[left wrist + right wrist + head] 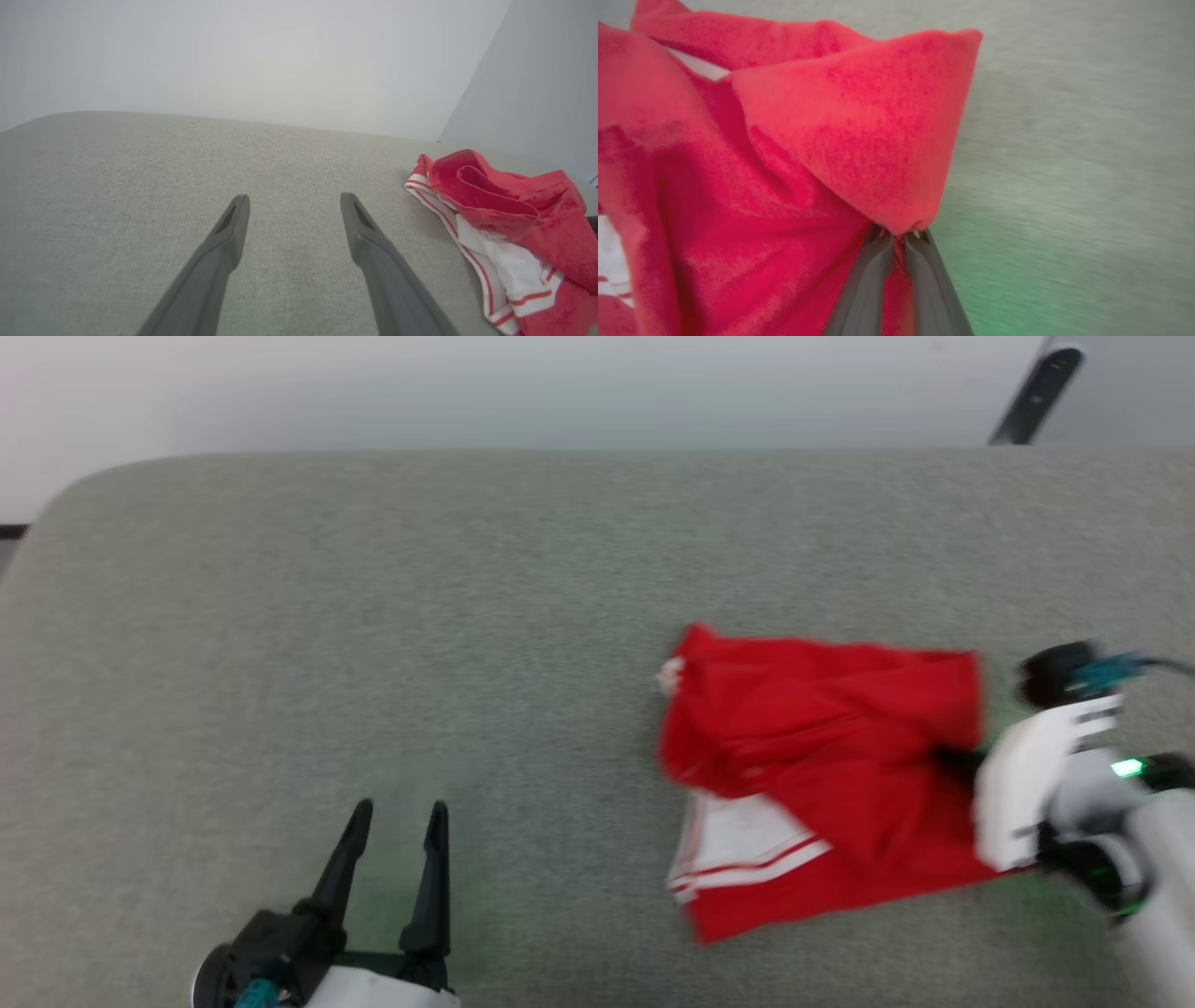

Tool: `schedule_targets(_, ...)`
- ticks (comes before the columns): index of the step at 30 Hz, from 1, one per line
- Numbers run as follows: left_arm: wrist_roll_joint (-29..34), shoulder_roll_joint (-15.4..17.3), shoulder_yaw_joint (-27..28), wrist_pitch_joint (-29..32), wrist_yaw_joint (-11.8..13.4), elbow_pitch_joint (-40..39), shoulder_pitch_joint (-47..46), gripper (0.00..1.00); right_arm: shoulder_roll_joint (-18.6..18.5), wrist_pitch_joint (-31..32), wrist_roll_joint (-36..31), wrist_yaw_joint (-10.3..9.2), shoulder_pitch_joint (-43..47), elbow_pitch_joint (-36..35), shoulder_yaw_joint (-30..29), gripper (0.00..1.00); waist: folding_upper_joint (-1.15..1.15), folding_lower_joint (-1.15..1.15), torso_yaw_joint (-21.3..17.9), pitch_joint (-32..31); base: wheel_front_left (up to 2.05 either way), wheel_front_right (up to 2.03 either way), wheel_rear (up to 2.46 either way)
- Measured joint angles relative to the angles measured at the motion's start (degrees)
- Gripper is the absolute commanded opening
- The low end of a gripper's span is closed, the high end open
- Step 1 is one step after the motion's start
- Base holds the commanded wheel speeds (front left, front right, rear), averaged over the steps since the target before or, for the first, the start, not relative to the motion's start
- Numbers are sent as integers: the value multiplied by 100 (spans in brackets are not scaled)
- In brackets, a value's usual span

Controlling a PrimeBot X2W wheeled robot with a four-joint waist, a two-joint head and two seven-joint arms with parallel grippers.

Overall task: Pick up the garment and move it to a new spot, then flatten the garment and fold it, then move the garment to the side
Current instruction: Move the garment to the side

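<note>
1. Nearest the robot, at the near left, the left tool [400, 805] hangs over bare grey worktop [373, 616]; its two fingers stand moderately apart with nothing between them.
2. The garment [822, 737] lies to the right of that tool and well apart from it; it sits on the right half of the worktop, about midway between the near and far edges.
3. The right tool [900, 235] is at the garment's right edge; its fingers are pinched tight on a fold of red cloth, which rises from the pinch as a peaked flap in the right wrist view; the right arm is therefore the nearer one and has the hold.
4. The garment is crumpled and doubled over itself; its broader span runs left to right across the head view, so the bulk lies leftward from the right tool.
5. The white sleeve end [738, 835], striped in red, sits at the near-left corner and points towards the robot; a small white patch at the far-left corner is too blurred to identify.
6. Judging from this, a lift or drag would lead with the right edge and the rest would trail behind; the left tool would have to travel rightward to reach the free left edge.
7. Farther off, bare worktop runs to a rounded far edge; beyond it are a pale wall and a dark slanted object [1038, 394] at the upper right.
</note>
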Motion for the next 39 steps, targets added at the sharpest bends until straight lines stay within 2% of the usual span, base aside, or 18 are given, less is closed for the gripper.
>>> schedule_targets(5, 96, -2, -62, -1, -21, -65, -191, 100, -556, -298, 85, -7, -12, -304, -457, 0, 0, 0, -281, 86, 0, 0, 0)
schedule_targets(10, 230, 40, -146, 0, -52, -92, -378, 100, -1072, -187, 141, -7, -48, -571, -789, 0, 0, 0, -561, 239, 0, 0, 0)
schedule_targets(14, 293, 149, -134, 0, -58, -254, -531, 100, -1322, -14, 152, -7, -287, -583, -1131, 0, 0, 0, -747, 416, 0, 0, 0)
schedule_targets(18, 372, 221, -151, 0, -75, -466, -710, 100, -1550, 55, -38, -7, -636, -282, -1478, 0, 0, 0, -864, 650, 0, 0, 0)
schedule_targets(27, 428, 391, -225, 0, -77, -901, -953, 100, -1850, -379, -682, -7, -1282, 683, -2131, 0, 0, 0, -857, 1160, 0, 0, 0)
schedule_targets(39, 476, 527, -233, 0, -79, -1151, -990, 100, -1780, -1477, -1819, -7, -2047, 2163, -2312, 0, 0, 0, -569, 1519, 0, 0, 0)
